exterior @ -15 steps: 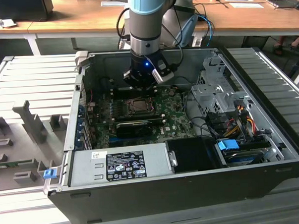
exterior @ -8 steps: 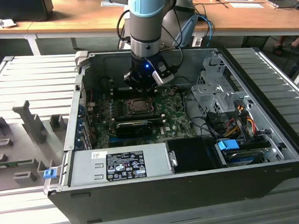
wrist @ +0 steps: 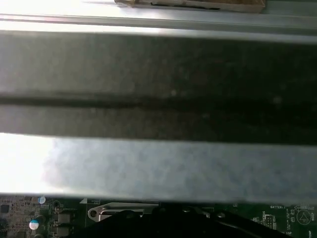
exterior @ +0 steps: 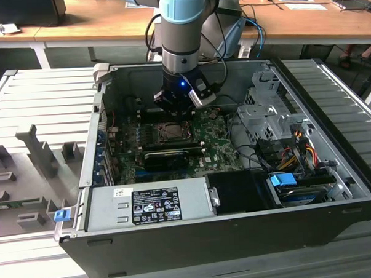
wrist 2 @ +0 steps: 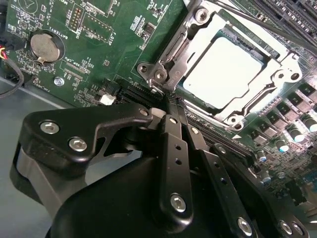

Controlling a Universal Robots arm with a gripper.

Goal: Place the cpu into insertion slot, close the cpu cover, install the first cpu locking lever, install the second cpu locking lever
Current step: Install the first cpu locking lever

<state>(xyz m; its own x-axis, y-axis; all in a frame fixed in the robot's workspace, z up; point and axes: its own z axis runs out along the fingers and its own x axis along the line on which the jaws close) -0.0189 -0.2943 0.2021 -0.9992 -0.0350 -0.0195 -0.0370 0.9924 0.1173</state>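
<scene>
In the second wrist view the cpu [wrist 2: 225, 72] lies flat in the insertion slot [wrist 2: 171, 49], its pale metal face showing. The cpu cover [wrist 2: 285, 69] is down around it, framing it on all sides. A thin lever rod [wrist 2: 257, 20] runs along the cover's far edge. My gripper [wrist 2: 171, 103] is shut, the black fingers [wrist 2: 174, 148] pressed together with nothing seen between them, tips at the socket's near corner by a screw. In the exterior view the gripper [exterior: 178, 108] hangs just behind the socket [exterior: 171, 132] inside the open case.
A long black expansion card [exterior: 168, 157] lies in front of the socket. The power supply [exterior: 148, 205] fills the case front, with a drive cage [exterior: 264, 111] and cables [exterior: 291, 153] at the exterior view's right. A coin battery [wrist 2: 43, 45] sits on the board. The case wall [wrist: 158, 89] is close.
</scene>
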